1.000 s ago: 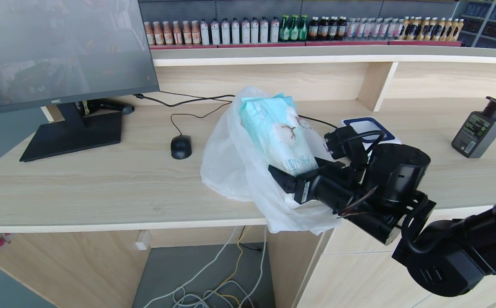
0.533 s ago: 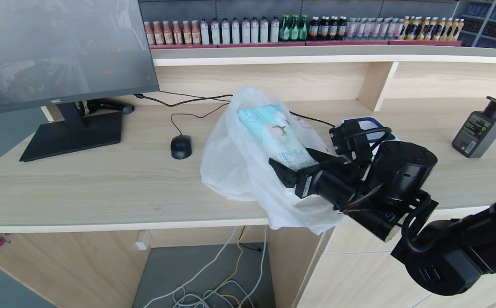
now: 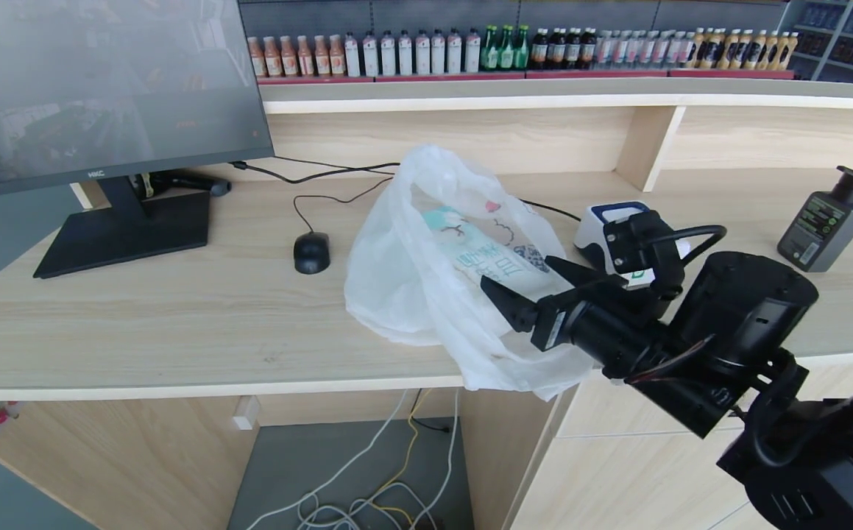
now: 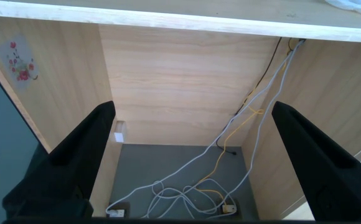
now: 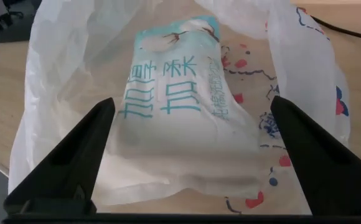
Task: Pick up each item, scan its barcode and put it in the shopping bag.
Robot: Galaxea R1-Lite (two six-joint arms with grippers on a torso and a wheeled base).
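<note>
Found the shopping bag, white thin plastic, lying slumped on the tabletop, its lower corner hanging over the front edge. Logged the tissue pack inside the bag, lying flat, pale blue and white, seen through the film in the head view and through the bag's open mouth in the right wrist view.

Noted the right gripper at the bag's near right side, pointing into the mouth. Recorded its fingers spread wide apart, holding nothing, one on either side of the pack. Could not tell whether either finger touched the plastic.

Noted the left gripper in front of the desk, facing the recess with loose cables. Recorded its fingers likewise spread wide and empty.

Logged the scanner just right of the bag, partly behind the right arm. Logged a dark pump bottle upright, well apart to the right of the bag. Logged a mouse near the bag's left side and a monitor farther left and behind.
</note>
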